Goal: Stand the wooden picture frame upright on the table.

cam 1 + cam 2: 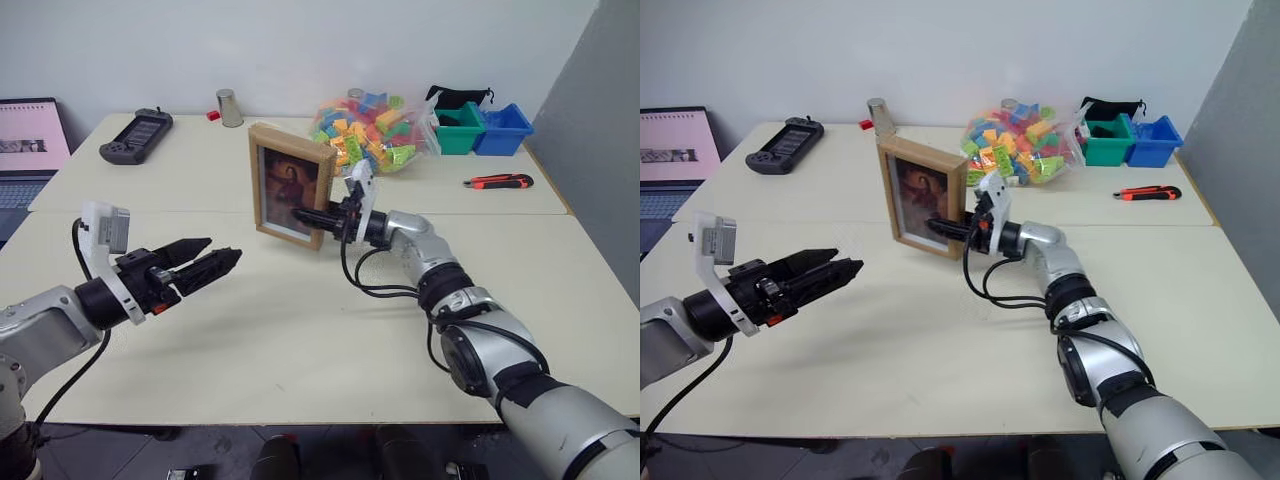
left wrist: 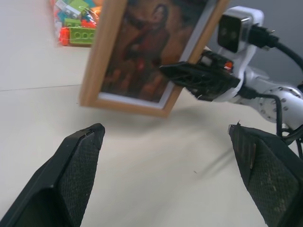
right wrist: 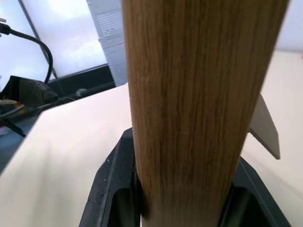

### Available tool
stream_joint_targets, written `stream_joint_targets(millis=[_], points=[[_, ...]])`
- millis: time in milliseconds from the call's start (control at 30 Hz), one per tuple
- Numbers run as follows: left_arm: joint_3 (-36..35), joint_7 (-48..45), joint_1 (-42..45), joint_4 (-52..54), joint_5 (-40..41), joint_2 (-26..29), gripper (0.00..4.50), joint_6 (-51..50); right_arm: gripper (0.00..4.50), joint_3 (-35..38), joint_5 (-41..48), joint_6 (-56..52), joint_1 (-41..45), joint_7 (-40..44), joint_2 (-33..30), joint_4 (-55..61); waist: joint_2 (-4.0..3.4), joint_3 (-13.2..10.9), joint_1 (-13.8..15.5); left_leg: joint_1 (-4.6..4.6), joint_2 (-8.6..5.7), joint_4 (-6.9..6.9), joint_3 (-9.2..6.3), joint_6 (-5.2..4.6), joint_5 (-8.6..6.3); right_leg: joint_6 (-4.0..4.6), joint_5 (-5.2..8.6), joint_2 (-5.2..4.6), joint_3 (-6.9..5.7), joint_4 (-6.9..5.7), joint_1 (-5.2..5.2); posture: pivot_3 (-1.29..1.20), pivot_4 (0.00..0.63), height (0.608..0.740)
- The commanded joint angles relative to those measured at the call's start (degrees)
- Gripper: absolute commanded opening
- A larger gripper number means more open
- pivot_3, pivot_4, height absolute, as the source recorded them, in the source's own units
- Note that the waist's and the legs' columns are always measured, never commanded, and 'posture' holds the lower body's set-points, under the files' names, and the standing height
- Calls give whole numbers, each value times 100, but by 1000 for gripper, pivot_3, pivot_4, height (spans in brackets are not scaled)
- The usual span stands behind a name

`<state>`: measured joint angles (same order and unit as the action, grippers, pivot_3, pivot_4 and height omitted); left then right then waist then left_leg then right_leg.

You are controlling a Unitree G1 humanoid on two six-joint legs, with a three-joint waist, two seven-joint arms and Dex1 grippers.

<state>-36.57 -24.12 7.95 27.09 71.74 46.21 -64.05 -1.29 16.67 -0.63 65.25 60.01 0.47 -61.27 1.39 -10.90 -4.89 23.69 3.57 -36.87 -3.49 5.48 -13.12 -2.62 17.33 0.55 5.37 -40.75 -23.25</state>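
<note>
The wooden picture frame (image 1: 285, 180) is held upright over the middle of the table (image 1: 300, 340), leaning a little, its dark portrait facing me. Its lower edge looks to be off the tabletop. My right gripper (image 1: 310, 215) reaches in level from the right and is shut on the frame's right side, one black finger across the picture. In the right wrist view the wood edge (image 3: 199, 94) sits between the black fingers (image 3: 113, 189). My left gripper (image 1: 225, 250) hovers open to the left of the frame and nearer to me, apart from it, pointing toward it (image 2: 142, 52).
Behind the frame lies a clear bag of coloured bricks (image 1: 375, 130). A green bin (image 1: 458, 128), a blue bin (image 1: 503, 128) and a utility knife (image 1: 498, 181) sit back right. A metal cup (image 1: 229, 107), a game controller (image 1: 137, 137) and a laptop (image 1: 25, 150) are back left.
</note>
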Motion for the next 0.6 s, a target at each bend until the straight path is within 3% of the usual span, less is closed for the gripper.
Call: stream_joint_targets(millis=[33, 367, 433, 600], points=[[-183, 152, -77, 182, 196, 71, 4500, 208, 1291, 9, -183, 296, -86, 109, 68, -14, 0, 0, 8, 1, 0, 0, 0, 0, 0, 0, 0, 0, 0, 0, 0, 0, 150, 740], [-59, 29, -347, 245, -173, 370, 4500, 480, 1291, -142, -668, 622, -399, 198, 165, -294, 0, 0, -3, 2, 5, 1, 2, 0, 0, 3, 2, 8, 4, 4, -4, 0, 150, 740], [-2, -9, -361, 268, -220, 416, 4500, 508, 1994, -120, -675, 583, -423, 231, 165, -331, 0, 0, -3, 1, 6, 1, 2, 0, 0, 4, 3, 8, 4, 3, -4, 0, 150, 740], [73, -39, -360, 265, -225, 455, 4500, 543, 3062, -107, -688, 549, -486, 256, 131, -347, 0, 0, -2, 2, 6, 1, 2, 0, 0, 4, 3, 8, 5, 3, -3, 0, 150, 740]])
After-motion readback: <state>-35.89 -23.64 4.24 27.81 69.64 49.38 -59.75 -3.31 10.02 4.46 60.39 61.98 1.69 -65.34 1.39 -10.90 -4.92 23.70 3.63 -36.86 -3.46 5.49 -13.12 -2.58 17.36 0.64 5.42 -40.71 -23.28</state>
